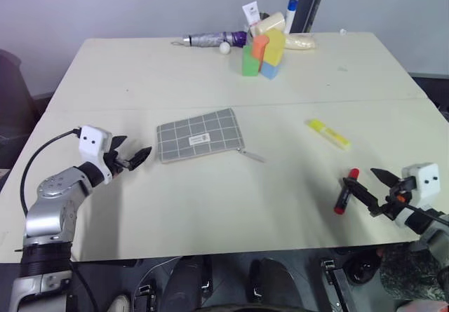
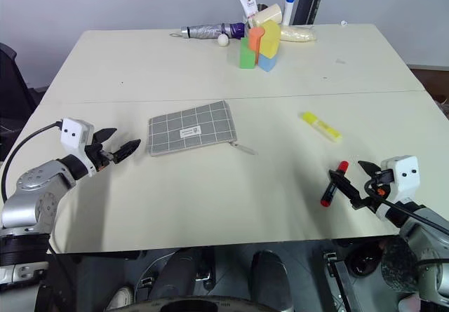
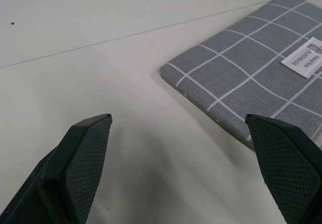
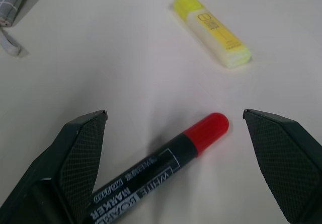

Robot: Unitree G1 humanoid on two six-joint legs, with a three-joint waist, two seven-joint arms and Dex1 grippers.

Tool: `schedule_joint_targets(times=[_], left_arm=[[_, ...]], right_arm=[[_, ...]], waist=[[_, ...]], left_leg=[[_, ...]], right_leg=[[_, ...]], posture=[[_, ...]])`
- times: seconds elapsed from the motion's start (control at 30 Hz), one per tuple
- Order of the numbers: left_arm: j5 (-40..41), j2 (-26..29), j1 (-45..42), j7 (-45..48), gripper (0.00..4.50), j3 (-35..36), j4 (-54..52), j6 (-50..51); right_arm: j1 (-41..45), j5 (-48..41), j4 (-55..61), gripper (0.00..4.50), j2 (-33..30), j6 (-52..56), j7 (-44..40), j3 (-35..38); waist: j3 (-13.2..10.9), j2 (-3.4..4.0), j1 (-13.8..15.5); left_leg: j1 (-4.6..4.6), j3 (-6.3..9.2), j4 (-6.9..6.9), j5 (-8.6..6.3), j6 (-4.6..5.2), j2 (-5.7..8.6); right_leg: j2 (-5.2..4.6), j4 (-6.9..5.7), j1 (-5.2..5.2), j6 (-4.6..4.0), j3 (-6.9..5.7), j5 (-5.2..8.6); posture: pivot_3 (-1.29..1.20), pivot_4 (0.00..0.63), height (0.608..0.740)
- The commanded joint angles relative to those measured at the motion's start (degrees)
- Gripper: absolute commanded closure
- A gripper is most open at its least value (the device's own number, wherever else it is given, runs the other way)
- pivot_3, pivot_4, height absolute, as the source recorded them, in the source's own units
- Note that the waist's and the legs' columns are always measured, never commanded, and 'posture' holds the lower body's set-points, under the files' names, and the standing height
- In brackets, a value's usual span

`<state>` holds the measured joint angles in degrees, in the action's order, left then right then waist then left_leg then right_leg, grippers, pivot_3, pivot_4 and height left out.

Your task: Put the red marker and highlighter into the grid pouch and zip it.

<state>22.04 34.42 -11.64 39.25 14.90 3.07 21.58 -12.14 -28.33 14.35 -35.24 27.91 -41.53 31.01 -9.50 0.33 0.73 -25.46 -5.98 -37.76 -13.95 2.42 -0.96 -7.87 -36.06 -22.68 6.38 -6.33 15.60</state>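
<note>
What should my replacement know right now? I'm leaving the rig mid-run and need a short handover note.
Left gripper: open, empty, beside the grid pouch.
Right gripper: open, empty, fingers above the table near the red marker, not closed on it.
Highlighter: lying on the table, beyond the marker.
Pouch: flat on the table, zipper pull trailing toward the right arm's side.
Done: nothing.
Left: open the pouch if zipped, put in marker and highlighter, zip it.
</note>
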Motion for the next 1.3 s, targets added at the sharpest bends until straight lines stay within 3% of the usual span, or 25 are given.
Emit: schedule_joint_targets(times=[0.03,0.43,0.9,1.0,1.23,1.3], left_arm=[[1.04,0.69,-0.02,-0.16,0.02,1.94,-2.57,-0.55],[0.62,-0.01,-0.98,-2.45,0.02,1.94,-1.83,-1.59],[-1.98,-0.43,6.69,-6.49,0.02,4.06,-6.58,-7.78],[-5.8,1.55,7.61,-7.01,0.0,4.15,-5.16,-12.1],[-12.79,5.08,6.45,-3.84,0.0,-0.17,0.44,-23.11],[-14.22,5.97,6.38,-2.8,0.0,-1.18,1.82,-25.17]], right_arm=[[0.27,-0.18,0.45,0.0,-1.33,-1.24,-0.35,0.54],[5.19,0.24,-0.44,0.0,-1.38,-1.0,0.35,-3.35],[21.61,0.35,2.0,0.0,0.9,3.35,2.47,-18.26],[28.57,4.96,-1.6,0.86,4.05,3.68,5.54,-26.01],[45.39,15.48,-19.47,4.48,14.16,3.68,16.61,-34.22],[47.77,17.73,-22.7,4.48,15.82,3.1,18.14,-35.53]], waist=[[0.0,0.0,-0.01],[-0.01,0.01,-0.03],[-0.06,0.03,-0.03],[-0.08,0.01,-0.23],[-0.09,0.02,-1.35],[-0.09,0.02,-1.4]], left_leg=[[0.0,0.0,0.01,0.0,0.0,0.0],[0.0,-0.01,0.06,0.01,-0.01,0.01],[-0.01,-0.03,0.13,0.03,-0.04,0.01],[-0.03,-0.03,0.14,0.03,-0.04,0.03],[-0.06,-0.14,0.42,0.18,-0.25,0.04],[-0.12,-0.2,0.51,0.45,-0.58,0.04]], right_leg=[[0.0,0.0,0.0,0.0,0.0,0.0],[0.0,0.01,-0.03,0.01,0.0,-0.01],[-0.01,0.0,-0.09,0.0,0.0,-0.02],[-0.04,0.01,-0.12,-0.03,-0.01,-0.03],[-0.03,-0.02,-0.39,-0.04,-0.03,-0.19],[-0.02,-0.03,-0.49,0.02,-0.05,-0.22]], posture=[[0.0,0.15,0.74],[0.0,0.15,0.74],[0.0,0.15,0.74],[0.0,0.15,0.74],[0.0,0.15,0.74],[0.0,0.15,0.74]])
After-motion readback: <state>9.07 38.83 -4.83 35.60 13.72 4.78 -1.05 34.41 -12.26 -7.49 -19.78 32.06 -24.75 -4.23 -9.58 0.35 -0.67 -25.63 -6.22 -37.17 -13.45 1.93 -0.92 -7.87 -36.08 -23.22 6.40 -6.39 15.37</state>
